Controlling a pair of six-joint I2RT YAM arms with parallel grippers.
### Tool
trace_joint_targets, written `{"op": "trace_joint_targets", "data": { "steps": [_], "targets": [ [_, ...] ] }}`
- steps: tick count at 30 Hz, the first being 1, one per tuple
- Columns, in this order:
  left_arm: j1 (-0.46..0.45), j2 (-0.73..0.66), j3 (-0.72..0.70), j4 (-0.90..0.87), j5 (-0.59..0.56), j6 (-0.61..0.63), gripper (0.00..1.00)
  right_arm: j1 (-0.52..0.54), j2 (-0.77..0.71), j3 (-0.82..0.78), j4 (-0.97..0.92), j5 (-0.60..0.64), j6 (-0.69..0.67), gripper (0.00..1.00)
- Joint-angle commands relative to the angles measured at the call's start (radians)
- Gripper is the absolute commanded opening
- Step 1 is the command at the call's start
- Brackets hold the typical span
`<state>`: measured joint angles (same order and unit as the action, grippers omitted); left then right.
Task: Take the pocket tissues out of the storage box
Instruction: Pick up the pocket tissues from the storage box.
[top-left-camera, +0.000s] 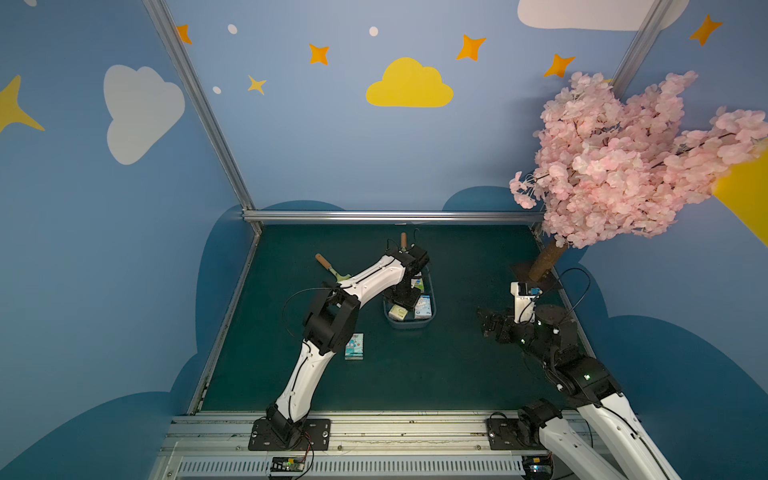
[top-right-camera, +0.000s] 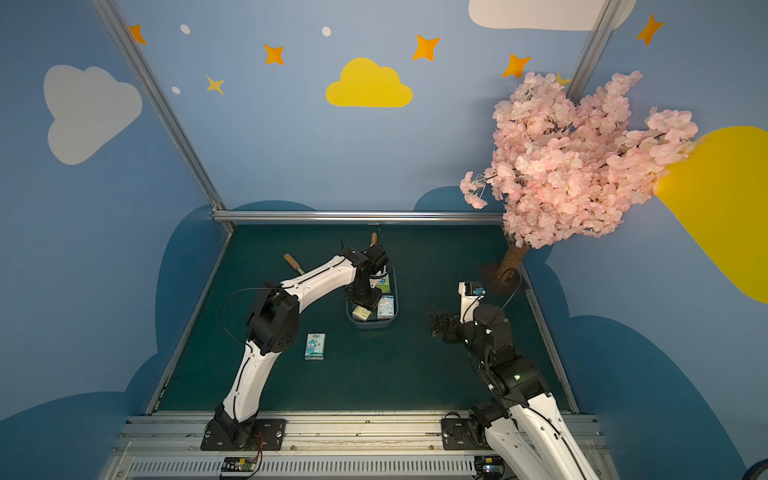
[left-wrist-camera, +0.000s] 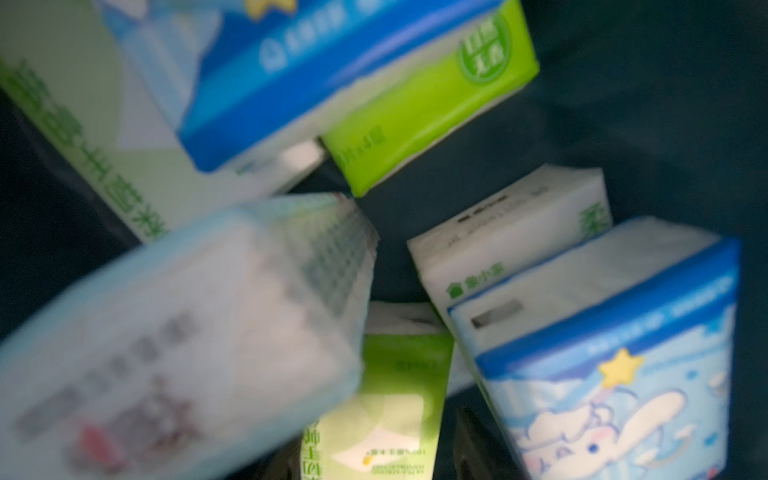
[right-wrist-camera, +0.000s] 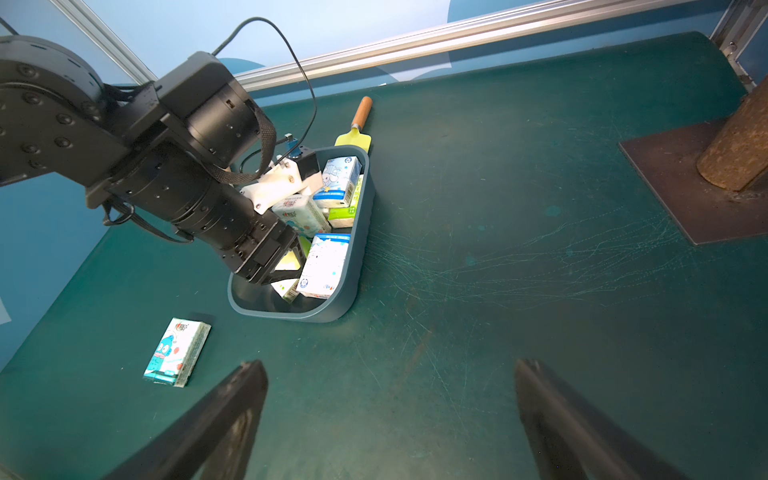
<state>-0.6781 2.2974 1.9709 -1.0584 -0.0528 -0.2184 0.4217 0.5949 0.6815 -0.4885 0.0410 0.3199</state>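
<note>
The left pincer (right-wrist-camera: 289, 266) dips into the storage box (right-wrist-camera: 349, 286). Its tips are buried among the pocket tissues (right-wrist-camera: 326, 266) and its wrist view is blurred, so I cannot tell whether it grips one. The right pincer (right-wrist-camera: 390, 415) gapes wide, well apart from the box, and a lone packet (right-wrist-camera: 176, 353) lies outside it, near the left pincer.
</note>
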Motion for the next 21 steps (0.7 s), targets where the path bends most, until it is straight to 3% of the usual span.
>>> {"op": "trace_joint_targets", "data": {
  "steps": [1, 10, 21],
  "targets": [
    [-0.009, 0.046, 0.027, -0.028, 0.004, 0.017, 0.62, -0.005, 0.005, 0.003, 0.037, -0.003, -0.01, 0.98],
    [-0.018, 0.08, 0.054, -0.04, -0.03, 0.023, 0.61, -0.006, 0.017, 0.0, 0.047, -0.003, 0.002, 0.98],
    [-0.02, 0.017, 0.03, -0.059, -0.039, -0.001, 0.47, -0.008, 0.038, -0.003, 0.06, 0.005, 0.016, 0.98]
  ]
}}
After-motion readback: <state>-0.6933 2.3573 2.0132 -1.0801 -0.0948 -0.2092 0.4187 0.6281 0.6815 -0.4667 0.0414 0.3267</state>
